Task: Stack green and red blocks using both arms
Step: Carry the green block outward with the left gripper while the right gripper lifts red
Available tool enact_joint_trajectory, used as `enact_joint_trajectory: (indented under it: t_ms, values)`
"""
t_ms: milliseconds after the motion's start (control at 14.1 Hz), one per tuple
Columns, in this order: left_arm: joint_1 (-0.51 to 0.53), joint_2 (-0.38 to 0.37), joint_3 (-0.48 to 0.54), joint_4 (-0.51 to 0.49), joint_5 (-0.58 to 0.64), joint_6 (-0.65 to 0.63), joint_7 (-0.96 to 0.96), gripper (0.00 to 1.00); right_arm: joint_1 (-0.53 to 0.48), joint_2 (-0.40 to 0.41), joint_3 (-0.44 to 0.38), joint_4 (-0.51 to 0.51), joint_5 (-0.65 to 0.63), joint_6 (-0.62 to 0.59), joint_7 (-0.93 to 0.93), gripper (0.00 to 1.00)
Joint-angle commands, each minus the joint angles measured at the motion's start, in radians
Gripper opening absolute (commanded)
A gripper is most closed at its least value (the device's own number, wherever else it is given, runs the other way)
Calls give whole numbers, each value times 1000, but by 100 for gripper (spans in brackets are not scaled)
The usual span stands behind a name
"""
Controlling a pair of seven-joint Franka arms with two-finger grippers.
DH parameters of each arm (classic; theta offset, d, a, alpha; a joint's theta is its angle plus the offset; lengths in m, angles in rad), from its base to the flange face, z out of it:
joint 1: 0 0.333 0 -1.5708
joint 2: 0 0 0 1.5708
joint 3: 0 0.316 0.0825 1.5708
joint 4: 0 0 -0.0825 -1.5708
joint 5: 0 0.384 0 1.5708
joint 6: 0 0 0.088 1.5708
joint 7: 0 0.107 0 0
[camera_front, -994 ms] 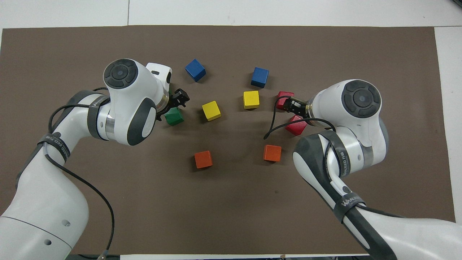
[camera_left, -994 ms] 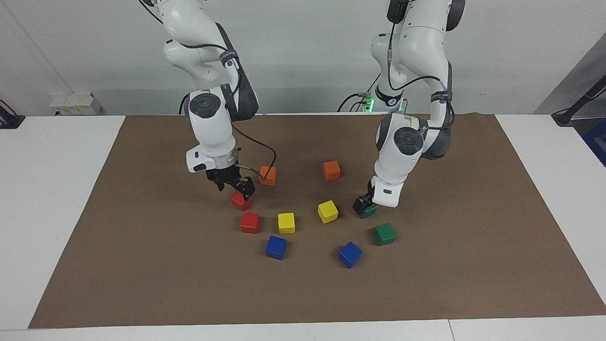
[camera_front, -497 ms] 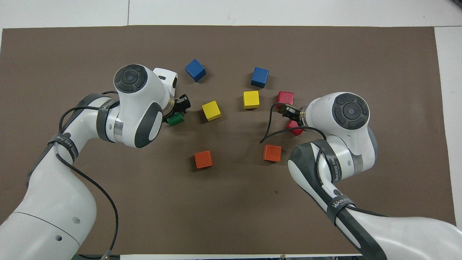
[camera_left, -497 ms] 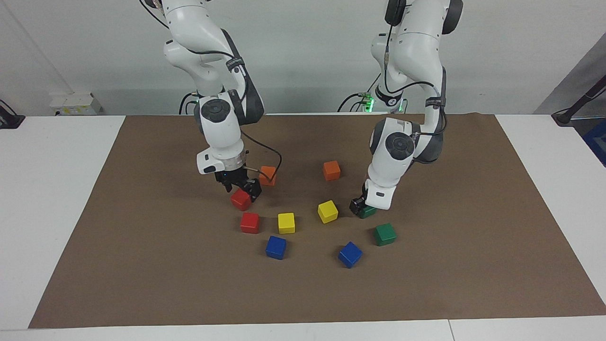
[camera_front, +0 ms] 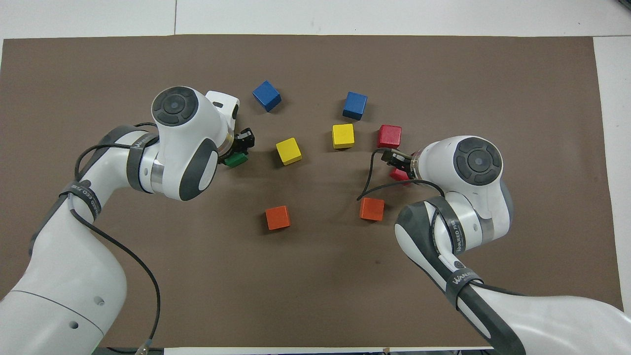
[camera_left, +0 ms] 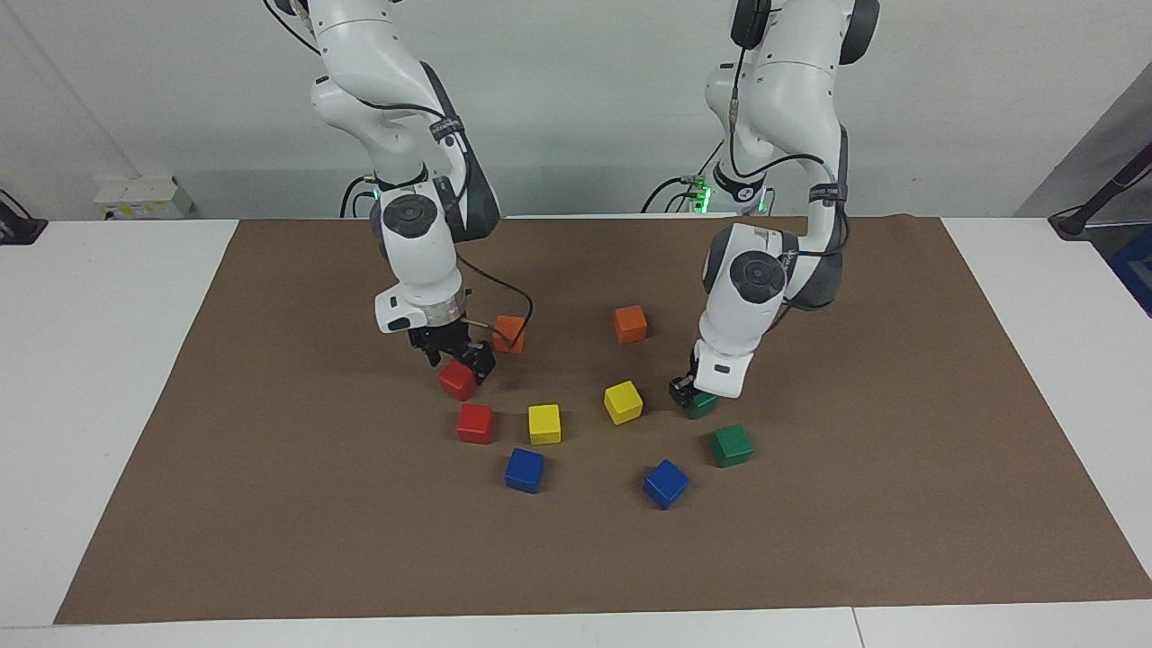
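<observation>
Two red and two green blocks lie on the brown mat. My right gripper (camera_left: 456, 362) is down on one red block (camera_left: 457, 382), which shows only partly under it in the overhead view (camera_front: 397, 174). The other red block (camera_left: 474, 423) (camera_front: 389, 136) lies free, farther from the robots. My left gripper (camera_left: 688, 393) is down on one green block (camera_left: 702, 405) (camera_front: 235, 159). The other green block (camera_left: 732, 445) lies free, farther from the robots, and my left arm hides it in the overhead view.
Two orange cubes (camera_left: 509, 333) (camera_left: 630, 323) lie nearer the robots. Two yellow cubes (camera_left: 544, 423) (camera_left: 623, 401) and two blue cubes (camera_left: 524, 469) (camera_left: 665, 483) lie between and farther out. White table (camera_left: 108, 360) borders the mat.
Both arms have lowered their grippers a little over their blocks. The gripper tips have stayed at the red and green blocks. No block has moved.
</observation>
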Motion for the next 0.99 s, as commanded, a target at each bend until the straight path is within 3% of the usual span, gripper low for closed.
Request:
enact_joint_trajectory:
  t_ms: [0,213,426,639,781,852,923]
  values:
    - [120,-106,-6,-13,7,-111,202,0,-20,-14,5,-34,0,42,-38,100]
    - [277,-154,-4,-22,6,-178,477,0,-20,-8,5,-36,0,42,-38,100]
    - [423,-162,-3,-54,4,-140,716,0,-17,-5,6,-37,0,48,-37,100]
    - [512,-200,-3,-217,4,72,818,0,-17,10,6,-36,0,51,-38,99]
    - [539,-196,-1,-229,4,104,859,0,-11,15,6,-34,0,51,-37,97]
    - [553,-193,-3,-232,4,121,864,0,-11,16,6,-33,0,51,-38,95]
    - [565,-191,-3,-245,4,141,873,0,-11,16,5,-33,0,51,-50,80]
